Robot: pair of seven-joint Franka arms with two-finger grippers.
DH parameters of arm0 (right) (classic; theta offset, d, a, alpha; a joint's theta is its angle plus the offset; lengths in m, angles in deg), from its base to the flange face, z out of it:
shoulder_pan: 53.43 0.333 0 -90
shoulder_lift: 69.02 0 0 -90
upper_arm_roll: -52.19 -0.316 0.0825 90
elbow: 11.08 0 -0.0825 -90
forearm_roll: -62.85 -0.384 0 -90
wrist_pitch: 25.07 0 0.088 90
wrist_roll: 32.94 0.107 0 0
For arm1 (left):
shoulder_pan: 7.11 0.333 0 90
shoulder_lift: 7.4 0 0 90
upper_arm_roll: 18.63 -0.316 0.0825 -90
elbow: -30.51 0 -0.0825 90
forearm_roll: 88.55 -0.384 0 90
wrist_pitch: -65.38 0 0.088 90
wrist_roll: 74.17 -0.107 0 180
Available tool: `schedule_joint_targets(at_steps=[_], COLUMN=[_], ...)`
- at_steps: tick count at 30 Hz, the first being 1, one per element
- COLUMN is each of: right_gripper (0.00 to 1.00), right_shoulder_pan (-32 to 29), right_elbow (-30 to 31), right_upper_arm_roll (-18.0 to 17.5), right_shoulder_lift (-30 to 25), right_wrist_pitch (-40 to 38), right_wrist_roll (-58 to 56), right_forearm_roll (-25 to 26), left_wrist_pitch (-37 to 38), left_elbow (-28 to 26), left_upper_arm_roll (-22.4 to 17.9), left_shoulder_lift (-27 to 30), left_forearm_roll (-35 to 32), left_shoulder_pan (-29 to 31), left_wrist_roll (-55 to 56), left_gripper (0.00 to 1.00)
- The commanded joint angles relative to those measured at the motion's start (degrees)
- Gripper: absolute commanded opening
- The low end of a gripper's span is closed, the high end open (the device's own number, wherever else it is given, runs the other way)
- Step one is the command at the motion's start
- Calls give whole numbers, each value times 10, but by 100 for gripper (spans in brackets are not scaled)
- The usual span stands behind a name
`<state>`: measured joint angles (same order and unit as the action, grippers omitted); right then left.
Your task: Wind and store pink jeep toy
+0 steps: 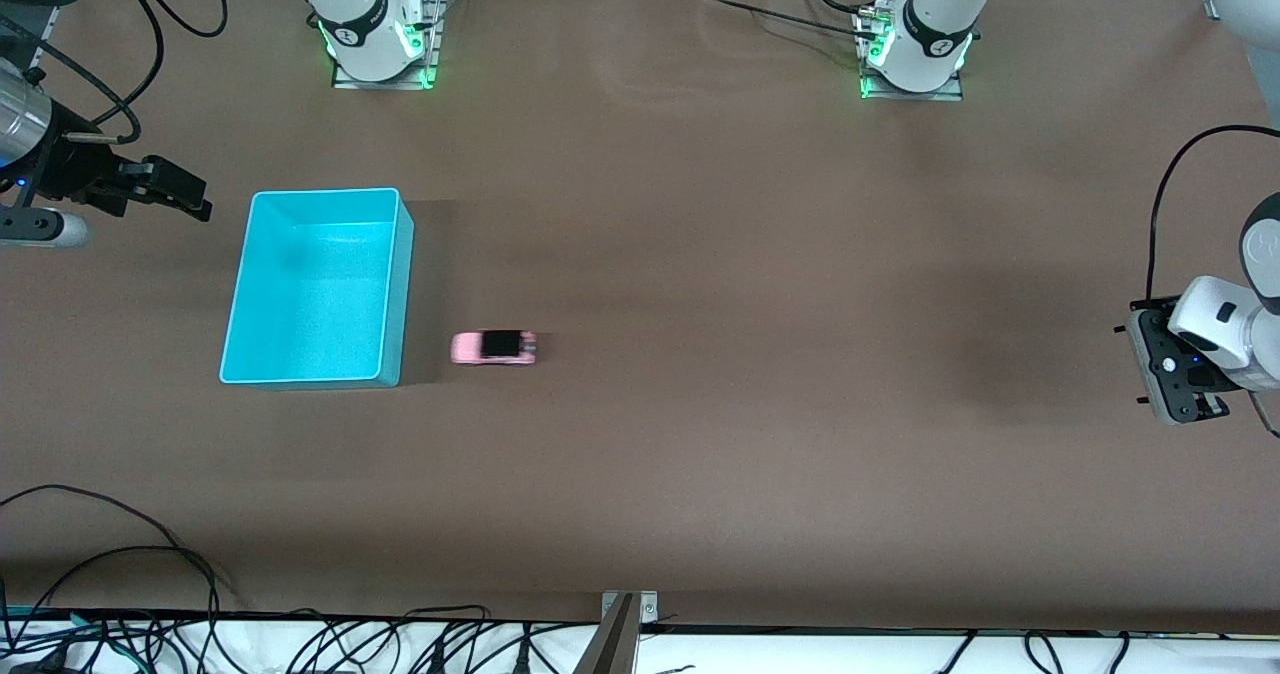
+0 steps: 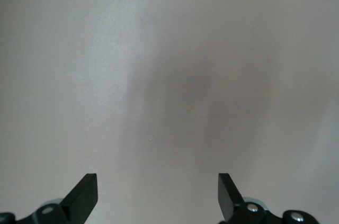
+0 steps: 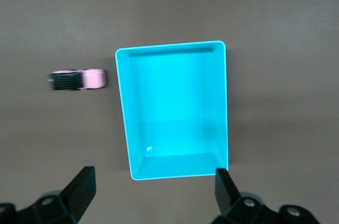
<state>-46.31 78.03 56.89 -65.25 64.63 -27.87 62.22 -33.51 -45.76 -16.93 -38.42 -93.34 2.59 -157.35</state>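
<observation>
Front view: pink jeep toy (image 1: 494, 347) sitting on the table (image 1: 700, 254), just beside the turquoise bin (image 1: 318, 287) (outside it). Left wrist view: left gripper (image 2: 158, 189) hanging over bare table, jaws apart. Right wrist view: right gripper (image 3: 155, 187) hovering near the bin's rim, jaws apart.
</observation>
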Motion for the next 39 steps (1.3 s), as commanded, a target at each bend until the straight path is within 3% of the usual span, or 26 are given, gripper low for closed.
schedule_joint_targets(at_steps=[1, 4, 10, 21, 25, 29, 35, 39], right_gripper=[100, 100, 100, 100, 100, 100, 100, 100], right_shoulder_pan=[-2, -2, -2, 10, 24, 34, 40, 40], right_elbow=[-8, -8, -8, -3, -6, -7, -7, -7], right_upper_arm_roll=[1, 1, 0, -7, -8, -8, -11, -11], right_shoulder_lift=[-2, -2, -2, 9, 15, 31, 55, 87], right_wrist_pitch=[-10, -10, -9, -14, -12, -8, -2, 0], right_wrist_roll=[-9, -9, -8, -22, -126, -255, -362, -491], right_forearm_roll=[2, 2, 2, 0, -2, -2, -23, -46], left_wrist_pitch=[37, 42, 51, 60, 73, 86, 113, 112], left_elbow=[2, 2, 4, 5, 6, 6, 8, -3], left_upper_arm_roll=[-1, 1, 1, 2, 6, 41, 41, 35], left_shoulder_lift=[24, 38, 46, 84, 88, 98, 117, 153], left_forearm_roll=[-34, -72, -76, -14, 7, 23, 20, 20], left_shoulder_pan=[-25, -30, -49, -73, -76, -73, -92, -110], left_wrist_roll=[81, 118, 144, 304, 379, 434, 505, 564], left_gripper=[100, 100, 100, 100, 100, 100, 100, 100])
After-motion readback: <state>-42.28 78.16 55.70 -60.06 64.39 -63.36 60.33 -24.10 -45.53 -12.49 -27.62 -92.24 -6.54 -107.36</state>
